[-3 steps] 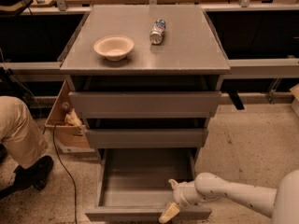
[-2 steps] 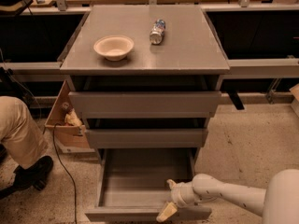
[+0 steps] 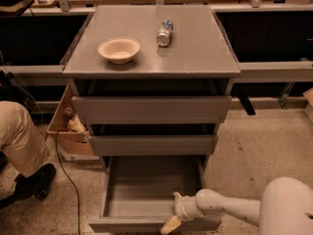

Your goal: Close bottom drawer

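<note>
- the bottom drawer (image 3: pixel 142 190) sits in the lower centre of the frame, pulled well out of the grey cabinet (image 3: pixel 195 53); its shallow grey box is exposed and its flat front panel runs along the bottom edge of the frame
- the gripper (image 3: pixel 172 211) is at the drawer's front right corner, lower centre-right of the frame; its two fingers are spread apart, one over the inside of the drawer, the pale yellowish one (image 3: pixel 169 224) down over the front panel; nothing is clasped between them; whether they touch the panel i cannot tell
- the white arm (image 3: pixel 230 209) reaches in from the lower right corner
- above, the middle drawer (image 3: pixel 152 144) and the top drawer (image 3: pixel 151 109) each stand slightly out from the cabinet
- on the cabinet top, upper centre, a pale bowl (image 3: pixel 119 49) sits to the left and a can (image 3: pixel 165 32) lies on its side just right of it, the two apart
- at the left edge, a person's tan trouser leg (image 3: pixel 19 136) and dark shoe (image 3: pixel 36 180); a cardboard box (image 3: pixel 66 131) stands beside the cabinet; a dark cable (image 3: pixel 67 180) trails over the speckled floor (image 3: pixel 254 146)
</note>
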